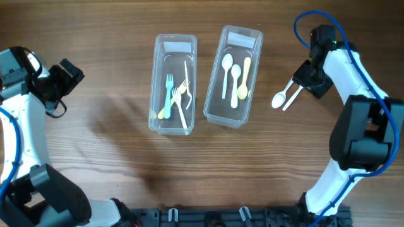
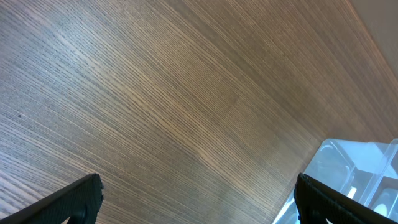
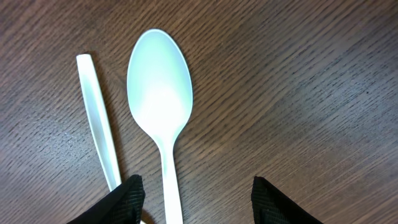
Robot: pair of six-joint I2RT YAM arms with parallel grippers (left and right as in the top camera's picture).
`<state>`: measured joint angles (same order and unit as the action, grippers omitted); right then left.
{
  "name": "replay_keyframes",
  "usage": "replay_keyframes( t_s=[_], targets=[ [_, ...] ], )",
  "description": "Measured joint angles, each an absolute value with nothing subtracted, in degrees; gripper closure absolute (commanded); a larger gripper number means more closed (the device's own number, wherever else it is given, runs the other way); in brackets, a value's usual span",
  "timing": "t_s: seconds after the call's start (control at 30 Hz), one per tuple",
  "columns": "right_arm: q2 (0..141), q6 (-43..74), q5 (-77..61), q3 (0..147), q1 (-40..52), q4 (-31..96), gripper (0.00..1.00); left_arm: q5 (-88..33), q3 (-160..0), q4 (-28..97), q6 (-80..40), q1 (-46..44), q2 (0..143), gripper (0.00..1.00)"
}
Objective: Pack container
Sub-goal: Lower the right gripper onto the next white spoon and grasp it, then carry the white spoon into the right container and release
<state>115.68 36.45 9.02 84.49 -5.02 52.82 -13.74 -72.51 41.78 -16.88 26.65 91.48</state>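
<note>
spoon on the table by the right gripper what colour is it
The spoon is plain white, no pattern; it shows best in the right wrist view.

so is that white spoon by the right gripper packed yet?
Out. The white spoon lies on the table right of the spoon container, between the open fingers of the right gripper.

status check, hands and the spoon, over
Left hand open, over table. Right hand open, straddling white spoon on table. Another utensil's handle lies beside it, apart.

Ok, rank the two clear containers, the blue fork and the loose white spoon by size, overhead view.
Left container and right container: largest, look alike.
Blue fork: next.
Loose white spoon: looks smallest, but its handle runs under the right pincer, so unsure.
</note>
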Motion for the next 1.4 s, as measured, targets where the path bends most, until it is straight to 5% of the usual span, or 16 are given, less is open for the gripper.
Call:
replay_keyframes(
  t_s=[0.67,0.77,0.93,1.1,1.4],
  targets=[
    [119.7,37.3,6.4,84.5,-5.0,50.2,0.45,-13.7,-72.5,41.8,-16.9,26.7,91.5,0.0],
    [120.6,37.4,6.4,84.4,-5.0,50.2,0.55,-13.7,-72.5,41.8,-16.9,26.7,91.5,0.0],
    [120.9,37.5,5.1,84.5,-5.0,51.1,0.57,-13.7,-72.5,41.8,-16.9,26.7,91.5,0.0],
    [120.9,37.6,3.8,83.9,-4.8,50.0,0.96,-13.7,-72.5,41.8,-16.9,26.7,91.5,0.0],
    [120.1,37.5,3.4,82.9,-4.6,54.2,0.96,-13.7,-72.5,41.8,-16.9,26.6,91.5,0.0]
  ],
)
